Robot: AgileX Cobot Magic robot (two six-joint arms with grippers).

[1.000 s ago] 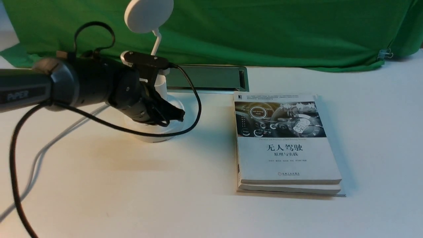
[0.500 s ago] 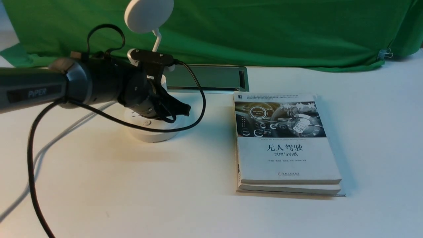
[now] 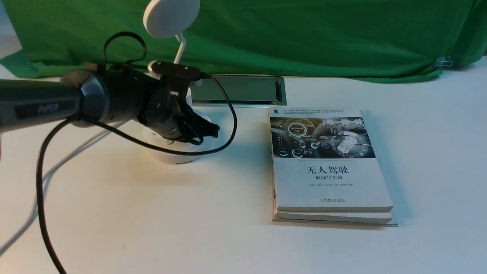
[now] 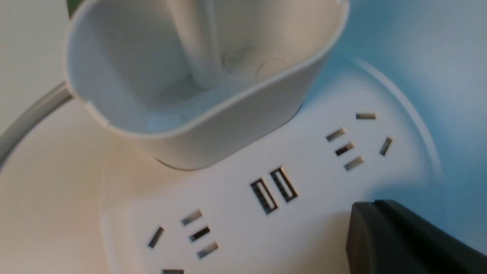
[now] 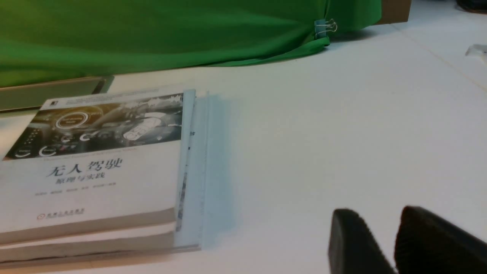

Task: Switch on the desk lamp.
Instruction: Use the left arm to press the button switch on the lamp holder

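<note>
The desk lamp is white, with its round disc head [image 3: 171, 17] up at the back left on a thin neck. Its round base [image 3: 173, 155] sits on the table under my left arm. Close up, the left wrist view shows the cup [image 4: 213, 118] and the base top [image 4: 228, 213] with sockets and two USB slots. My left gripper [image 3: 213, 130] is shut and empty, its tip [image 4: 367, 213] just above the base's right side. My right gripper [image 5: 374, 219] hovers low over bare table, right of the book, jaws a narrow gap apart. It is outside the front view.
Two stacked books [image 3: 329, 167] lie right of the lamp. A metal cable tray [image 3: 237, 89] is set into the table behind. Green cloth [image 3: 304, 34] covers the back. The lamp's grey cord [image 3: 45, 179] and my arm's black cable [image 3: 40, 198] run across the left side.
My left arm has slid to the right over the lamp base. The gripper stays shut.
</note>
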